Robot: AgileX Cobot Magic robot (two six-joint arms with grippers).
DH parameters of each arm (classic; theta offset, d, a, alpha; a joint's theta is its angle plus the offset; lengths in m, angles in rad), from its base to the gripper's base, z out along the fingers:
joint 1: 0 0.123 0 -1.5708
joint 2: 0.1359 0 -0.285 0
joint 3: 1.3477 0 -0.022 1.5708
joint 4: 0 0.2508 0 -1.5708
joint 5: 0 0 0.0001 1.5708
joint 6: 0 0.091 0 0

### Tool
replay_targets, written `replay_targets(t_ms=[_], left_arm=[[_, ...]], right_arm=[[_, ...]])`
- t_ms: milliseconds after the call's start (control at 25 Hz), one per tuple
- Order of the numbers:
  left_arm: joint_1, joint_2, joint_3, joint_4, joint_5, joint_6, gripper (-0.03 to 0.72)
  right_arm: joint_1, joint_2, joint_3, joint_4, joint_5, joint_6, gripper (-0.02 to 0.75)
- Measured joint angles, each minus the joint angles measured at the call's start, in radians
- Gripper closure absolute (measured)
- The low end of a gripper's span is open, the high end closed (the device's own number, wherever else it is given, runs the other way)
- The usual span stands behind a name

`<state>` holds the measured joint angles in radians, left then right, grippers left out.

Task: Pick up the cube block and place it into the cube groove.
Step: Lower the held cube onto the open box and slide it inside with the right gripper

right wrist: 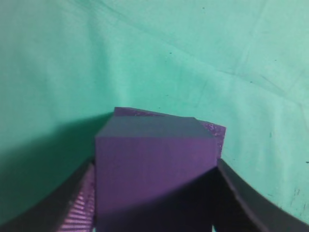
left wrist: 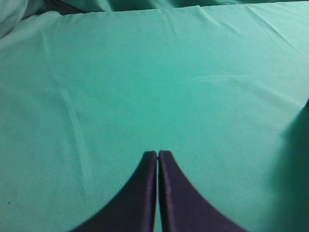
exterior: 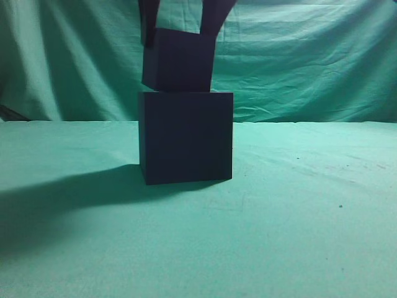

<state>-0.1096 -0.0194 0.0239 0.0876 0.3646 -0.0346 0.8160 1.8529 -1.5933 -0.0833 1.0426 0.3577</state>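
A: Right gripper [exterior: 180, 31] pinches the small dark purple cube block [exterior: 178, 60], one finger on each side face. In the exterior view the cube block hangs directly below the fingertips and sits at, or just above, the top edge of the large near-black cube-shaped box, the cube groove [exterior: 186, 136]. Contact between the two cannot be settled from that angle.

B: The right wrist view agrees. The cube block [right wrist: 153, 164] fills the gap between the dark fingers [right wrist: 244, 200], and purple corners of the cube groove [right wrist: 215, 131] show just beyond it, past its far edge. Alignment?

A: Doubtful. In the exterior view the cube block looks shifted toward the left edge of the cube groove and slightly tilted. The opening itself is hidden.

B: Risks, as judged: if the cube block is released with that offset, an edge may catch the rim, and it could perch or tip off onto the green cloth [exterior: 298, 236]. Pushing down while misaligned could shove the cube groove sideways.

A: A tilted block could also jam partway in. Squaring it before lowering seems prudent.

B: Left gripper [left wrist: 158, 153]?

A: Fingertips pressed together, holding nothing, above bare green cloth. Neither task object lies ahead of it in the left wrist view.
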Motion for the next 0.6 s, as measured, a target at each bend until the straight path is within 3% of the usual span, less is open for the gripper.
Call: replay_targets(t_ms=[600], left_arm=[[0.0, 0.0, 0.0, 0.0, 0.0, 0.0, 0.688]], right_arm=[[0.0, 0.011, -0.001, -0.04, 0.073, 0.063, 0.323]])
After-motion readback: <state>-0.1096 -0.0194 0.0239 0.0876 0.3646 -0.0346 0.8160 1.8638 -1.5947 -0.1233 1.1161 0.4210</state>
